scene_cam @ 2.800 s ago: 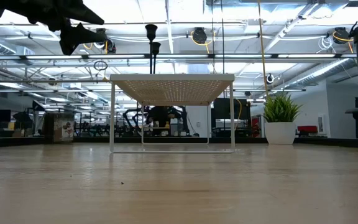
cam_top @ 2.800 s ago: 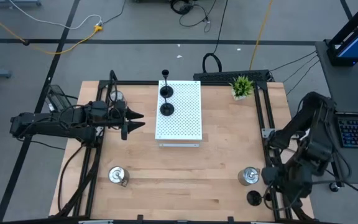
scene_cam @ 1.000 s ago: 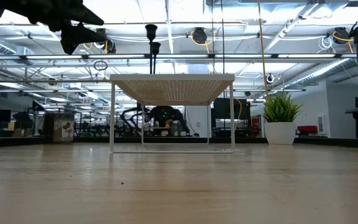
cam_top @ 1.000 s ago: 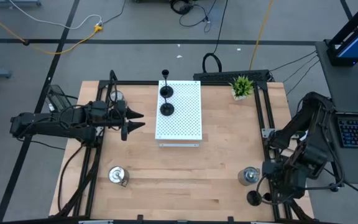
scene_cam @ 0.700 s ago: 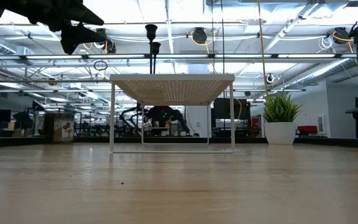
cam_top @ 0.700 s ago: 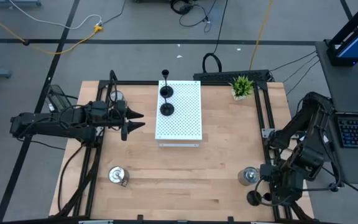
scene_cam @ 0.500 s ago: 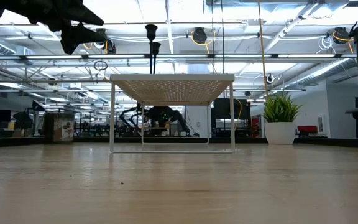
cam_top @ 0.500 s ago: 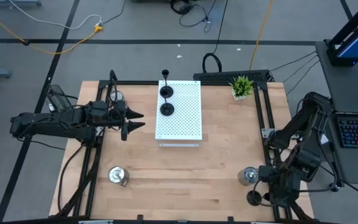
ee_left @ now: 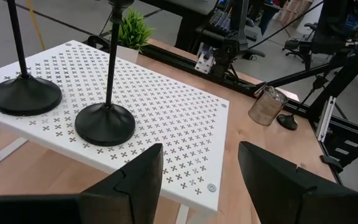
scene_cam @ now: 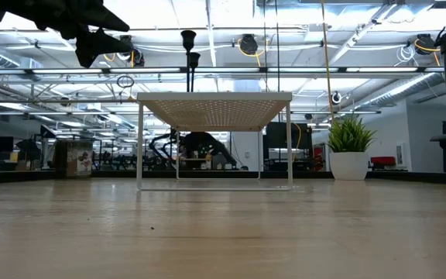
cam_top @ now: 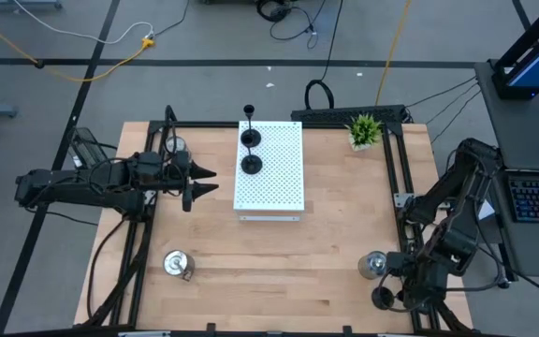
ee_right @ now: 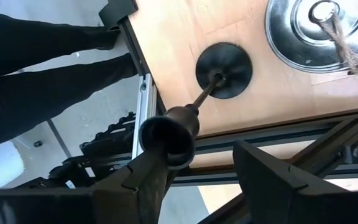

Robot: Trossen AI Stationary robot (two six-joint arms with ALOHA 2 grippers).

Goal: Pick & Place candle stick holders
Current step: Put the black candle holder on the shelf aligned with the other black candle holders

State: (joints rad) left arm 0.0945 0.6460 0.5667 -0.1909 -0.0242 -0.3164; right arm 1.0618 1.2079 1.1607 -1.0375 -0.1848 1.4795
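- The right tool (ee_right: 194, 165) hangs above the worktop's (cam_top: 326, 243) front right corner, fingers partly open, the left one's tip by the cup of a black candle stick holder (ee_right: 219, 71) standing there, not gripping it.
- A silver holder (cam_top: 374, 265) sits just beside it.
- Two black holders (ee_left: 104, 121) stand on the white board (cam_top: 274, 173) near the back edge.
- Another silver holder (cam_top: 177, 264) sits near the front left corner.
- The left tool (ee_left: 201, 177) hovers at the left edge, open and empty.
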